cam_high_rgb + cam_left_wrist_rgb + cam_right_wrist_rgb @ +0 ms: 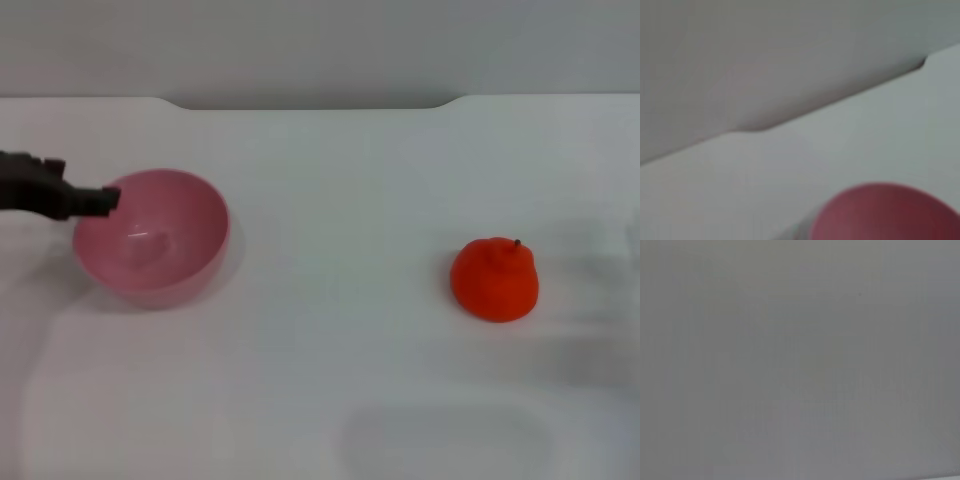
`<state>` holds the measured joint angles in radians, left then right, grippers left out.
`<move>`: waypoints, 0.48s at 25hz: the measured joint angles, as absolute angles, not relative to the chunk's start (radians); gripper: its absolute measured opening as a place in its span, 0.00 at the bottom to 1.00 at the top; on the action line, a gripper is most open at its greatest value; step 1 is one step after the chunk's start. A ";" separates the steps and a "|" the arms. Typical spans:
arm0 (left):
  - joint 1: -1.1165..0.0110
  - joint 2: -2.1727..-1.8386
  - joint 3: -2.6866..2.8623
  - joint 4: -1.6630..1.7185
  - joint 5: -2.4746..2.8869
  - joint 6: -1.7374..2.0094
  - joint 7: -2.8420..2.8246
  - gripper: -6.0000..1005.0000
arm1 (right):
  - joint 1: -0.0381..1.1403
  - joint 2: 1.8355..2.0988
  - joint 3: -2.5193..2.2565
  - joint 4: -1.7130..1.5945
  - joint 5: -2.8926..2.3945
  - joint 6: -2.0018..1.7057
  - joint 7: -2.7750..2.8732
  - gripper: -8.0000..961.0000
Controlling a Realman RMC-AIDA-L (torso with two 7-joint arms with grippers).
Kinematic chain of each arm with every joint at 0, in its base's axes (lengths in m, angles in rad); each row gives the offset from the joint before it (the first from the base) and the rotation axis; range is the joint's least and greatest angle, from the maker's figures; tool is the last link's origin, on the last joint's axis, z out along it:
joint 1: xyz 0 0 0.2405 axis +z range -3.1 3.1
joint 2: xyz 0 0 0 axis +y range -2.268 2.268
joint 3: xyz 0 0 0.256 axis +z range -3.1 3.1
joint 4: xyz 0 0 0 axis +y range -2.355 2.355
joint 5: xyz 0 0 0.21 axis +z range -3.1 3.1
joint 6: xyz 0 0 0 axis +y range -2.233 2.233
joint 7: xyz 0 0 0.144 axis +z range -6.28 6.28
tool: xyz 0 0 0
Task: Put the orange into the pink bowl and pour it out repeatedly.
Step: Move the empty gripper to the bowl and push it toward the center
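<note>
From the head view, the pink bowl [152,238] stands upright and empty on the white surface [330,380]. The left gripper [100,200] reaches in from the bowl's left, toward its rim; whether its dark fingers pinch the rim, and how firmly if so, cannot be told. The orange [495,280] rests well apart from the bowl, off to its right, stem nub up, with nothing touching it. The right gripper does not show here. The likeliest trouble: the bowl is light and glossy, so if held only at one edge it could slip or swing in the fingers when lifted or tipped. The orange, being roundish, may roll away from the bowl if nudged instead of gripped squarely, or bounce out if dropped from too high.

In the left wrist view, only the bowl's rounded pink side [885,212] shows, with bare surface [790,160] beyond it. The arm's own fingers are out of view.

The right wrist view gives plain grey, nothing to identify.

No brand, label or writing can be read on the bowl, the orange or the surface.
</note>
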<state>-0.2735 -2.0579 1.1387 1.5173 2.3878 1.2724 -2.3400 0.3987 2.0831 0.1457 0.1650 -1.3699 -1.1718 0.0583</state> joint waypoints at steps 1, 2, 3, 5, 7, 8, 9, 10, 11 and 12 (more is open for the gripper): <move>-0.275 -2.059 1.146 1.510 2.397 1.273 -2.348 0.79 | 0.399 2.083 0.146 0.167 -1.370 -1.172 0.058 0.63; -0.277 -2.059 1.158 1.498 2.405 1.269 -2.358 0.79 | 0.400 2.083 0.146 0.168 -1.370 -1.172 0.058 0.63; -0.278 -2.059 1.163 1.489 2.409 1.264 -2.363 0.79 | 0.400 2.083 0.146 0.168 -1.370 -1.172 0.058 0.63; -0.281 -2.059 1.171 1.471 2.413 1.247 -2.373 0.79 | 0.400 2.083 0.145 0.169 -1.372 -1.172 0.058 0.63; -0.284 -2.059 1.173 1.453 2.415 1.225 -2.383 0.79 | 0.400 2.083 0.143 0.169 -1.374 -1.172 0.058 0.63; -0.289 -2.059 1.172 1.442 2.415 1.214 -2.388 0.79 | 0.400 2.083 0.141 0.169 -1.374 -1.172 0.058 0.63; -0.293 -2.059 1.171 1.429 2.415 1.202 -2.393 0.79 | 0.399 2.083 0.140 0.170 -1.374 -1.172 0.058 0.63; -0.301 -2.059 1.169 1.412 2.415 1.191 -2.396 0.79 | 0.398 2.083 0.139 0.170 -1.374 -1.172 0.058 0.63; -0.311 -2.058 1.166 1.391 2.415 1.179 -2.399 0.78 | 0.397 2.083 0.139 0.170 -1.374 -1.172 0.058 0.63; -0.317 -2.058 1.166 1.375 2.415 1.174 -2.400 0.78 | 0.396 2.083 0.139 0.170 -1.375 -1.172 0.058 0.63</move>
